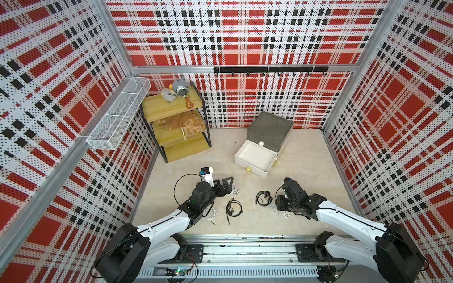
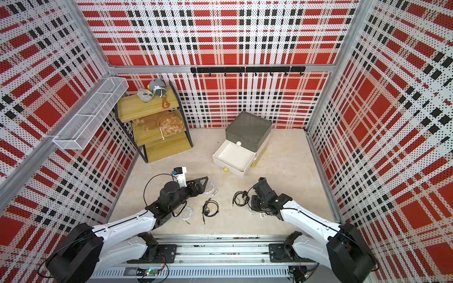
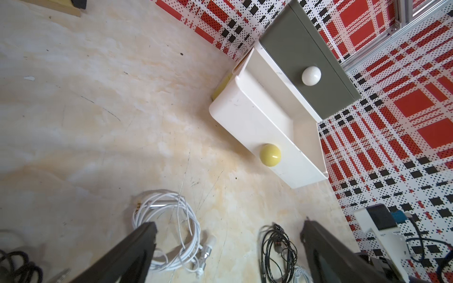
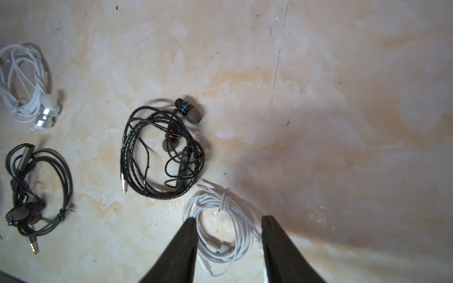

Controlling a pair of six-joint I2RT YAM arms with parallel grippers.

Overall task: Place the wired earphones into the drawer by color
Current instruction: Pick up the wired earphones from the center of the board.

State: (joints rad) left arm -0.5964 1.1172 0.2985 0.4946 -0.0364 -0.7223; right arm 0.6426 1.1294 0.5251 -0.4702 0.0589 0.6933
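Lettering first: the only print you've got is on the white block (image 3: 382,242) in the left wrist view, and it's too blurry to read.

Drawer (image 1: 269,127) is a boxy, smooth plastic cabinet with rounded corners, near the back wall in both top views. Grey top tier (image 3: 306,49) is shut, glossy white ball knob (image 3: 311,76) on it. The white tier (image 3: 245,117) is pulled out, yellow ball knob (image 3: 270,154) on its front.

Earphones (image 1: 230,209) lie on the mottled beige floor (image 4: 343,73) in front of it, between your arms. Your right gripper (image 4: 229,219) sits low with its dark wedge jaws apart, straddling a white coil (image 4: 223,201) of smooth thin cable, plastic buds in the gap; nothing looks pinched. Just beside that is a braided black coil (image 4: 182,164) with rubber tips and a metal jack, farther off a dull dark coil (image 4: 17,214) and a white bundle (image 4: 24,80) with shiny metal buds.

Your left gripper (image 3: 229,223) is spread wide, holding nothing. In its wrist view one jaw overlaps that white bundle, and the braided black coil shows between the jaws, near the other one.
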